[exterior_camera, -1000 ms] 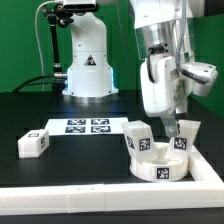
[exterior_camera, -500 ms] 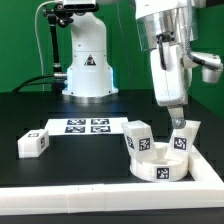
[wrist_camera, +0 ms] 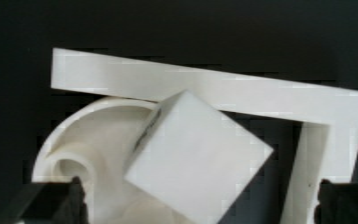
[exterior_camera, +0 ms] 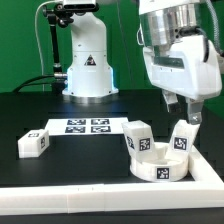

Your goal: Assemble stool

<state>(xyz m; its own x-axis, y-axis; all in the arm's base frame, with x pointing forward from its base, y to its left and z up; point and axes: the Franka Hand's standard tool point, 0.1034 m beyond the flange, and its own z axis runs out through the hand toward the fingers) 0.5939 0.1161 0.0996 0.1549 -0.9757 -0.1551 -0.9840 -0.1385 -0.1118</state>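
Standing on the round seat [exterior_camera: 158, 169], two legs [exterior_camera: 138, 135] [exterior_camera: 181, 141]

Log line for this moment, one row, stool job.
gripper open, empty, above tilted leg | second leg at seat rim | third leg loose, exterior view's left

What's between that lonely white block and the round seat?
Between leg and seat, only bare black table, in the exterior view; the marker board lies farther back.

Glossy white rounded shells cover the arm [exterior_camera: 178, 62], with a grey metal band right above the gripper [exterior_camera: 184, 108], which carries slim dark fingers [exterior_camera: 191, 113].
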